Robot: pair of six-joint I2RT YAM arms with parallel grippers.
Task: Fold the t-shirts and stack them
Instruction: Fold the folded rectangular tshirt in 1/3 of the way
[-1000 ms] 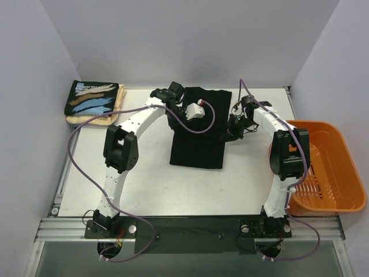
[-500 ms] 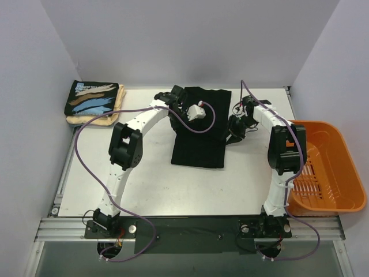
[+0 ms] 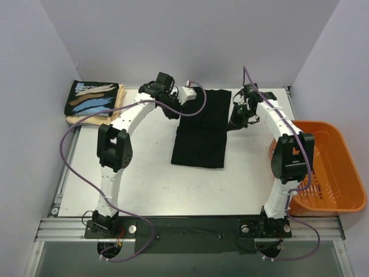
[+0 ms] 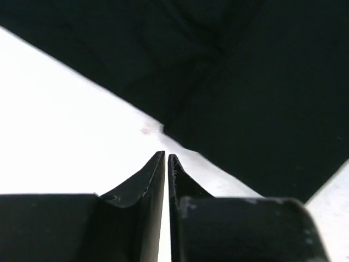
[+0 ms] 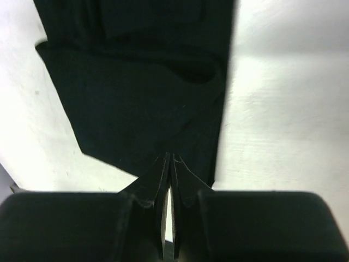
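Here the plain black t-shirt point(image 3: 200, 133) lies flat at the middle of the white surface point(image 3: 138, 173), folded into a long narrow panel that runs from 12 o'clock down toward 6 o'clock. Its far end is a little wider than its near end. The left end effector point(image 3: 172, 111) sits at the shirt's 9 o'clock edge, near the far end. In the left wrist view its fingers point(image 4: 158, 174) are pressed together with nothing between them, and their tips are over bare surface just beside the dark cloth. The right end effector point(image 3: 235, 120) is at the shirt's 3 o'clock edge, roughly level with the left one. In the right wrist view its fingers point(image 5: 182, 183) are likewise closed to a thin slit. Their tips meet the edge of the black cloth, and I cannot tell whether any fabric is nipped between them. At 10 o'clock, against the far left corner, the brush-stroke print shirt point(image 3: 92, 99) rests folded on top of the cream shirt point(image 3: 118, 104), whose edges show beneath it. This stack is well apart from the black shirt. An orange basket point(image 3: 323, 173) sits at 4 o'clock, just beside the surface's right edge.
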